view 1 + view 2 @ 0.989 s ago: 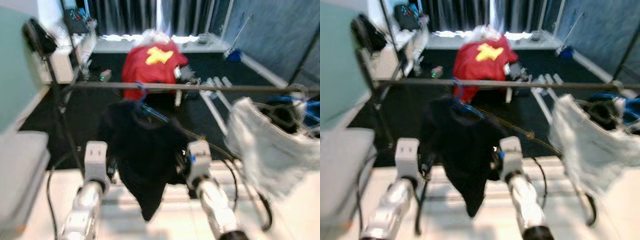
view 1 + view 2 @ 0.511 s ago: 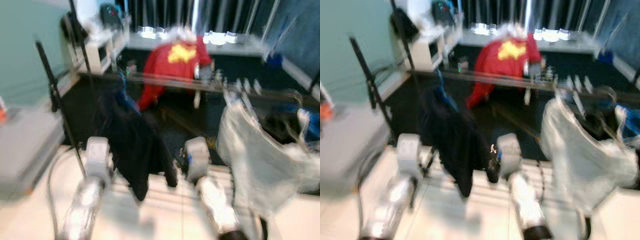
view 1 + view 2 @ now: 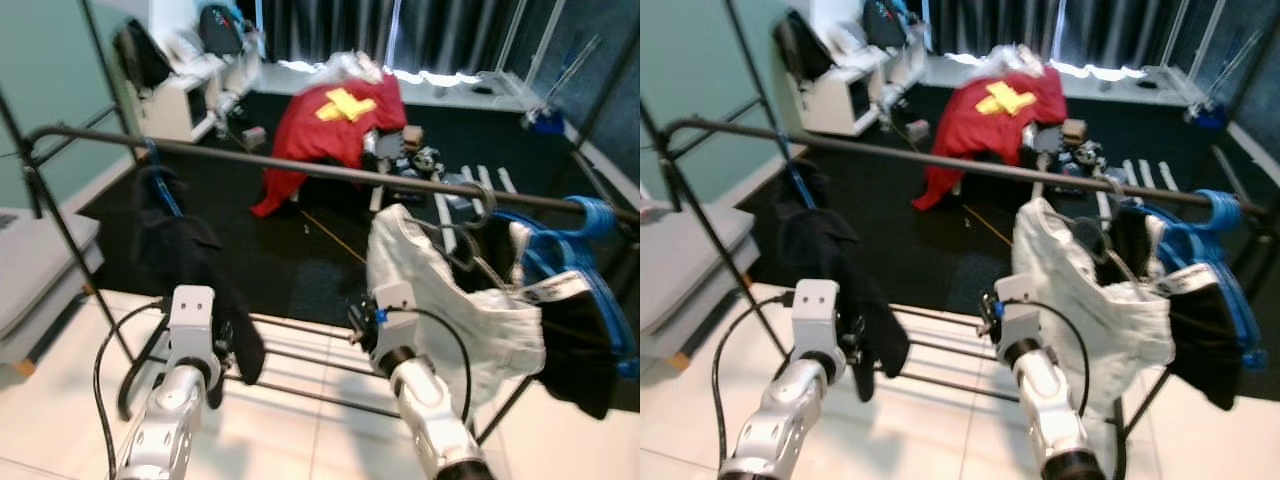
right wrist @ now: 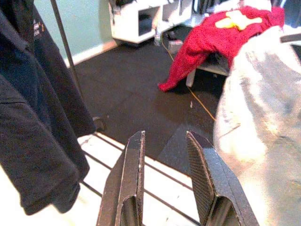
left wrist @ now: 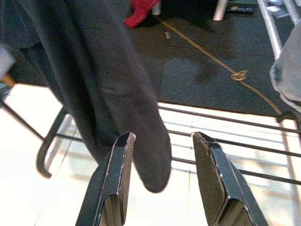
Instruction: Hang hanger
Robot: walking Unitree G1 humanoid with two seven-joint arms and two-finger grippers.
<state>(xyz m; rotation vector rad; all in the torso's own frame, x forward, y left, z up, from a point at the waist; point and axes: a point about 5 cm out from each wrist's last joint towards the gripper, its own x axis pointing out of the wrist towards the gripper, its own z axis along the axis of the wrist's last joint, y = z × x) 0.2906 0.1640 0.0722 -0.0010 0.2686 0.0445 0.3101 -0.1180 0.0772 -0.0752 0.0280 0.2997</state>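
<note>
A black garment (image 3: 175,245) hangs on a blue hanger (image 3: 152,165) near the left end of the dark clothes rail (image 3: 330,172). A white garment (image 3: 440,290) hangs further right on the same rail. Several blue hangers (image 3: 590,225) with a dark garment (image 3: 580,360) sit at its right end. My left gripper (image 5: 162,137) is open and empty, low beside the black garment's hem (image 5: 150,155). My right gripper (image 4: 164,136) is open and empty too, between the black garment (image 4: 33,122) and the white one (image 4: 263,108).
The rack's lower bars (image 3: 300,360) cross the white tile floor just ahead of my arms. Its left upright (image 3: 60,230) stands by a grey bench (image 3: 30,265). A red cloth (image 3: 330,115) is draped over furniture beside scattered clutter on the dark mat beyond.
The whole view has swung and sharpened, so the camera moved. The black garment now shows further left, and the white one in front of my right arm. Both arms stay low.
</note>
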